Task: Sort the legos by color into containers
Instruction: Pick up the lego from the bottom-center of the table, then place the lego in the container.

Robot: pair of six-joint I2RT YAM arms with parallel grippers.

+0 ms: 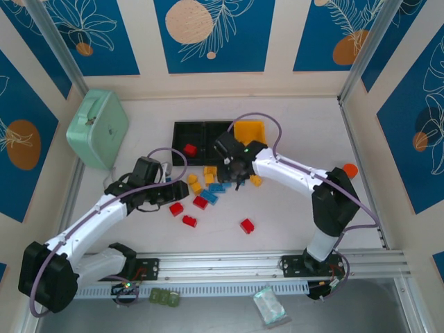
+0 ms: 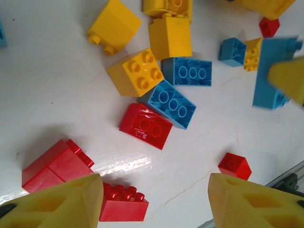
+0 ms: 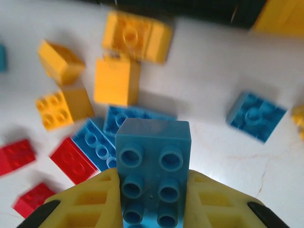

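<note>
Blue lego (image 3: 153, 156) | pinched in right hand (image 3: 153, 197) | studs facing camera

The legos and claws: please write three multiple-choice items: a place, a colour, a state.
1. Where lies the farthest red lego? A) black container B) yellow container C) green case
2. Colour of the lego in the right claw? A) red B) blue C) yellow
3. The left claw is: A) open, empty B) shut on a red lego C) shut on a yellow lego
1 A: black walls surround it. 2 B: blue studs show between the fingers. 3 A: its fingers stand apart, gripping nothing.
</note>
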